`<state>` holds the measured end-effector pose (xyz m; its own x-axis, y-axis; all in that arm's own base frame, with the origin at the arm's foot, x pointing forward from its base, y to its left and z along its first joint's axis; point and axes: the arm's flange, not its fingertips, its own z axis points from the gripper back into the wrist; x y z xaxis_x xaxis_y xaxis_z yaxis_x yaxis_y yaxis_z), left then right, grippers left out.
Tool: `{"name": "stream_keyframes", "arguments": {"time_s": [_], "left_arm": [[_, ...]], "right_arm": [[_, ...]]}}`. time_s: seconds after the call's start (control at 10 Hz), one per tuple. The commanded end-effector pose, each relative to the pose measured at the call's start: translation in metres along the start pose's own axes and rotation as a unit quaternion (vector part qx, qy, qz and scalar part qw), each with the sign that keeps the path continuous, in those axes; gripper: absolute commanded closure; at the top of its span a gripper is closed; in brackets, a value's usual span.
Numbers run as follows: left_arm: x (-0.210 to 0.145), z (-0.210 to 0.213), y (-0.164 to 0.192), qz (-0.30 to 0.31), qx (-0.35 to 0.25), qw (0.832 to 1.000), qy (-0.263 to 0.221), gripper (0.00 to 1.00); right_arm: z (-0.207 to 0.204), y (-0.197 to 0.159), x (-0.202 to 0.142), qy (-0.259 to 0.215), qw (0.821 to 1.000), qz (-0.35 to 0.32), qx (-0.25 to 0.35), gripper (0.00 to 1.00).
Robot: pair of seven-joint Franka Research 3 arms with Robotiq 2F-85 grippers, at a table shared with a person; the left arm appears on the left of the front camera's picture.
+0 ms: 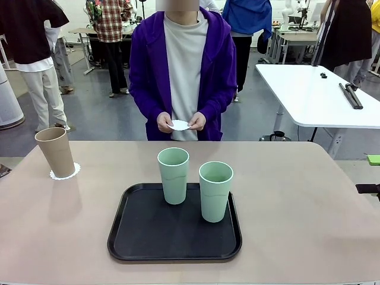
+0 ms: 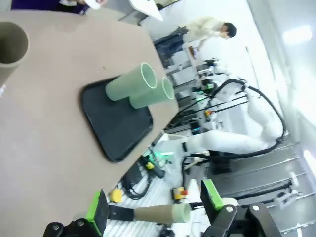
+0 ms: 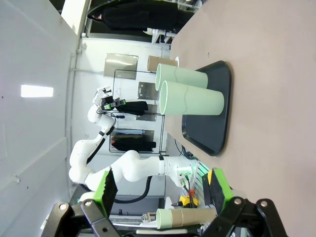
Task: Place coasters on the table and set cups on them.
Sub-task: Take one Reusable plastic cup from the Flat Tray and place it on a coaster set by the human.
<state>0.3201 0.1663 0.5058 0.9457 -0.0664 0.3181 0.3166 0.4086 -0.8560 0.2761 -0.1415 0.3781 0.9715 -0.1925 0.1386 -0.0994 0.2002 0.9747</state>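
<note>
A tan-brown cup (image 1: 55, 151) stands on a lacy white coaster (image 1: 65, 173) at the far left of the beige table (image 1: 297, 196). Two mint green cups (image 1: 173, 175) (image 1: 215, 190) stand upright on a black tray (image 1: 148, 237) in the middle. Across the table a person holds another white coaster (image 1: 179, 125) in both hands at waist height. My left gripper (image 2: 154, 207) is open and holds nothing, well back from the tray (image 2: 116, 123) and the mint cups (image 2: 129, 84). My right gripper (image 3: 162, 190) is also open and holds nothing, away from the mint cups (image 3: 190, 101).
A white rectangular table (image 1: 320, 95) stands at the back right, beyond the beige one. The other arm (image 2: 237, 140) shows far off in the left wrist view. Bare tabletop lies right of the tray and between the tray and the tan cup.
</note>
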Motion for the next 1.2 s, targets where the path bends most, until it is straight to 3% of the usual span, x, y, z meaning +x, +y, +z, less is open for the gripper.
{"name": "stream_keyframes", "arguments": {"time_s": [0.0, 0.7, 1.1], "left_arm": [[0.001, 0.028, 0.036, 0.036, -0.034, 0.999, -0.016, 0.00], [-0.039, 0.071, 0.114, 0.083, -0.057, 0.992, -0.080, 0.00], [-0.031, 0.076, 0.124, 0.093, -0.034, 0.992, -0.077, 0.00]], "right_arm": [[0.000, 0.001, 0.001, 0.000, 1.000, 0.000, 0.006, 0.00], [0.000, 0.001, 0.001, 0.000, 1.000, 0.000, 0.006, 0.00], [0.000, 0.001, 0.001, 0.000, 1.000, 0.000, 0.006, 0.00]]}}
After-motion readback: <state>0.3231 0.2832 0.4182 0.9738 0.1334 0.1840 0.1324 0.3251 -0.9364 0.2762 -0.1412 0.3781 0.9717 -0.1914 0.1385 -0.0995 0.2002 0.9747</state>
